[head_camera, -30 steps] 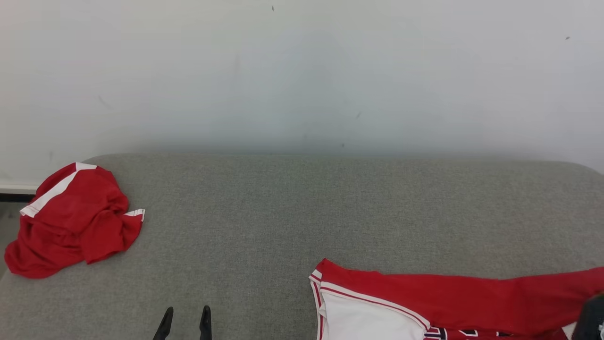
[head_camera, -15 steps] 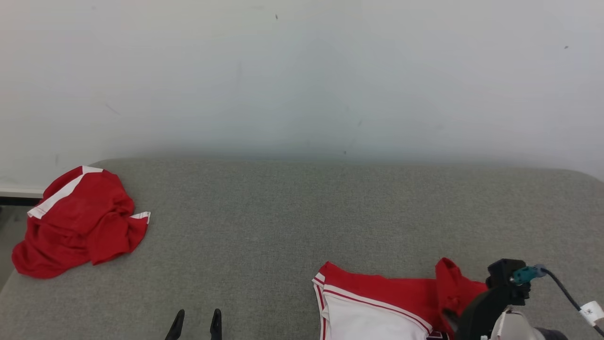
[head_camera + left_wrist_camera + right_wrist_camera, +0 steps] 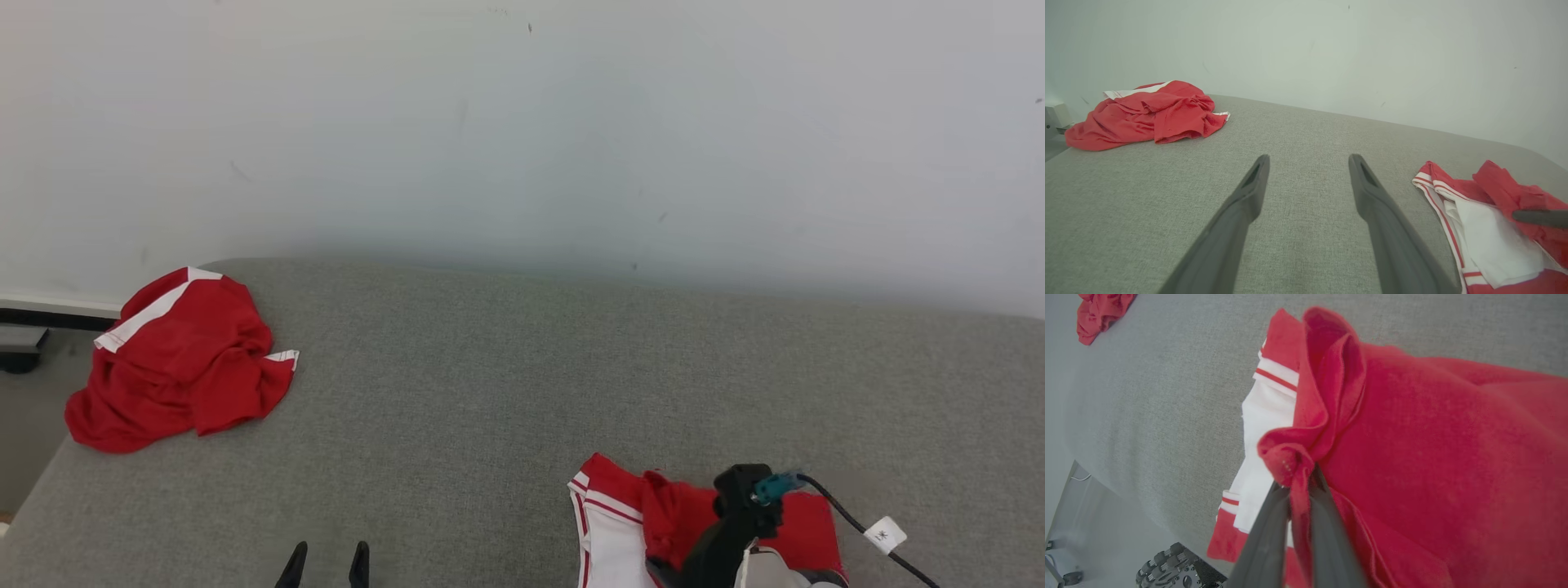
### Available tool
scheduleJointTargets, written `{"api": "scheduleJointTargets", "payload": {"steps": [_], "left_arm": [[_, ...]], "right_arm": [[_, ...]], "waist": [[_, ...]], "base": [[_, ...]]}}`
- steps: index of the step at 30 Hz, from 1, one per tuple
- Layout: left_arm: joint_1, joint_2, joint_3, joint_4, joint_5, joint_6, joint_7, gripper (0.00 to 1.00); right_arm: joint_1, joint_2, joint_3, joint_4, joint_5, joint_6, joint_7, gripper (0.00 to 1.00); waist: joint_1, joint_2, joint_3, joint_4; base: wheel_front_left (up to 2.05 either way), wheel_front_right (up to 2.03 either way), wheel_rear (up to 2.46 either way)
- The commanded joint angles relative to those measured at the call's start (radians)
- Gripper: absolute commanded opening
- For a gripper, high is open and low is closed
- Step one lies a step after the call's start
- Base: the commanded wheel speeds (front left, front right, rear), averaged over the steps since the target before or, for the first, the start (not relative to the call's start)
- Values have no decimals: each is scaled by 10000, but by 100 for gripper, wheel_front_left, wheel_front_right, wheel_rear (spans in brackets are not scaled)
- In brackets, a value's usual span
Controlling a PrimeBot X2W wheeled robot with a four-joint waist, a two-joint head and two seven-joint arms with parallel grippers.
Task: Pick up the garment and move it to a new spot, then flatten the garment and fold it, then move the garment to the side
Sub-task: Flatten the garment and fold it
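The red and white garment (image 3: 620, 523) lies at the near right of the grey cushion (image 3: 490, 392). Its red side is doubled over the white panel (image 3: 1267, 416). My right gripper (image 3: 1299, 477) is shut on a bunched red edge of the garment (image 3: 1412, 457), held just above the white part. From the left wrist view, one of its dark fingers (image 3: 1539, 217) pokes in over the garment (image 3: 1478, 216). My left gripper (image 3: 324, 562) sits at the near edge, left of the garment. It is open, and the left wrist view shows nothing between its fingers (image 3: 1249, 192).
A second red garment with white trim (image 3: 180, 359) lies crumpled at the cushion's far left corner, also seen as the red heap (image 3: 1147, 114). A pale wall (image 3: 522, 122) stands behind the cushion. The cushion's left edge drops to the floor (image 3: 24, 400).
My right gripper has carried the garment's red right side leftward over the white part, so the garment now looks much narrower. The head camera has shifted slightly. The left gripper stays put.
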Motion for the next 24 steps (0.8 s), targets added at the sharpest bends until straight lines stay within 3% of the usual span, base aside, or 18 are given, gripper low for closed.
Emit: {"api": "scheduleJointTargets", "payload": {"steps": [1,13,14,24], "left_arm": [[-146,-28,76,93,119,-80,-31,100],[-292,-223,629,365,425,-566,-31,100],[-271,-269,742,384,506,-618,-31,100],[-90,-465,982,345,723,-682,-31,100]], "right_arm": [[-113,5,197,171,135,-18,-131,0],[-1042,5,1169,1883,948,-18,-1311,0],[-1235,2,1338,2131,1205,-18,-1577,100],[-1675,1,1221,1739,2110,-18,-2223,100]], "waist": [[0,0,-6,85],[0,0,41,335],[0,0,56,323],[0,0,-27,149]], "base": [[0,0,0],[0,0,0],[0,0,0],[0,0,0]]}}
